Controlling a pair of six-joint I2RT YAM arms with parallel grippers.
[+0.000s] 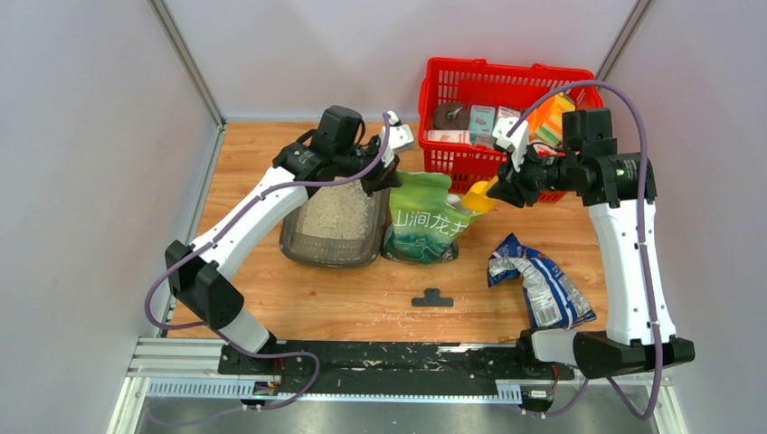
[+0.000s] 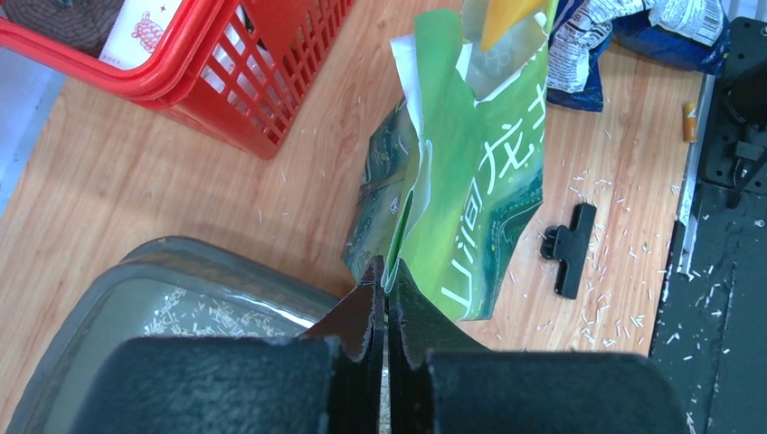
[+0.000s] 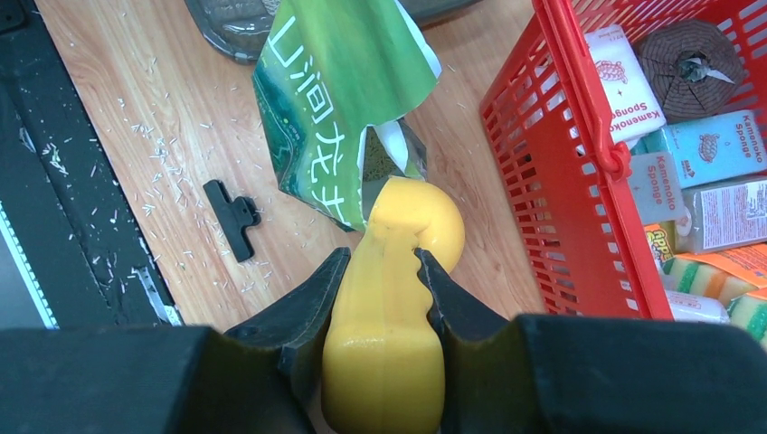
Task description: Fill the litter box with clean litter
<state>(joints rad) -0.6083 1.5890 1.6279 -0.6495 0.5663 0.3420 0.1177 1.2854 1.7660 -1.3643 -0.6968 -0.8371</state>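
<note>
The bench (image 1: 362,298) is a warm wood-grain board. At its far right sits a red plastic basket (image 1: 439,99) with slotted lattice walls and a thick rolled rim. It holds boxed sponges and a brown coiled disc.

Left of centre lies the litter box (image 1: 330,259), a shallow rounded rectangle of smoky grey translucent plastic with a wide, smooth lip. The clean litter (image 1: 339,212) already covers its floor as a pale beige, grainy layer.

Just beside the tray's right rim stands a glossy green pouch (image 1: 421,226). It is creased foil with white characters and its torn top gapes open. The left claw (image 2: 386,280) is squeezed fully together on the thin edge of the pouch, its dark wedge-shaped fingers meeting with only the film between them.

Nearer the right arm lies a crumpled blue-and-white wrapper (image 1: 543,285), crinkled and flattened.

The right claw (image 3: 382,258) is partly closed around the handle of a yellow scoop (image 3: 384,362). The scoop is smooth moulded plastic, and its rounded bowl rests at the pouch's mouth.

A small black T-shaped clip (image 1: 432,297) lies flat on the near boards. Fine white slivers (image 3: 172,181) are scattered around it.
</note>
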